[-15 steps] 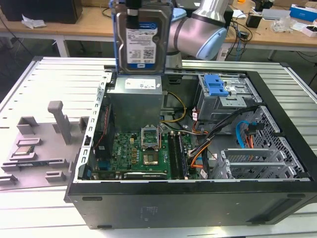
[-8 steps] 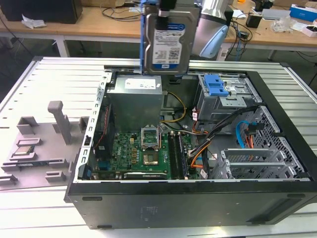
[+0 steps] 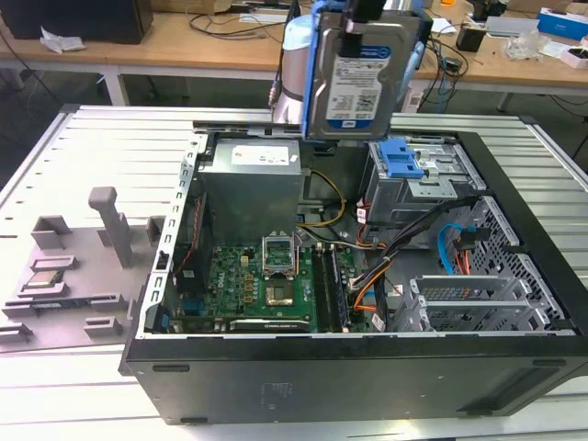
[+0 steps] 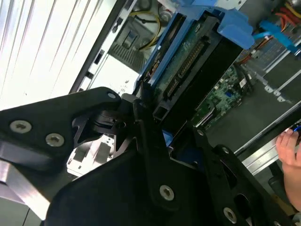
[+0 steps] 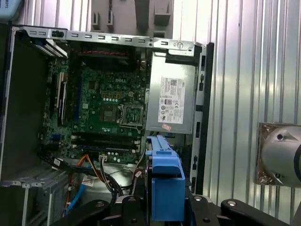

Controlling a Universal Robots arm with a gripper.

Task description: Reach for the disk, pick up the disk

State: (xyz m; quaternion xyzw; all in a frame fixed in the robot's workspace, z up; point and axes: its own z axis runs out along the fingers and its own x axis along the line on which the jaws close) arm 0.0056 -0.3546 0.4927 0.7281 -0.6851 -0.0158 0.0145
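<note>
The disk (image 3: pixel 356 81), a silver drive with a white-and-blue label in a blue bracket, hangs upright in the air above the back of the open computer case (image 3: pixel 349 367). My gripper (image 3: pixel 360 20) is shut on its upper end, one dark finger lying on the labelled face. In the second wrist view the disk's connector edge (image 4: pixel 186 63) and blue bracket (image 4: pixel 234 27) stick out past my black gripper (image 4: pixel 149 110). The first wrist view has the bracket's blue edge (image 5: pixel 164 183) between the gripper (image 5: pixel 165 209) links, high over the case.
Inside the case lie the silver power supply (image 3: pixel 253 179), the motherboard (image 3: pixel 266 285), orange and blue cables, and a drive cage with a blue latch piece (image 3: pixel 401 158). A grey fixture plate (image 3: pixel 73 266) sits at the exterior view's left. A person's hand (image 4: pixel 289 150) rests near the case edge.
</note>
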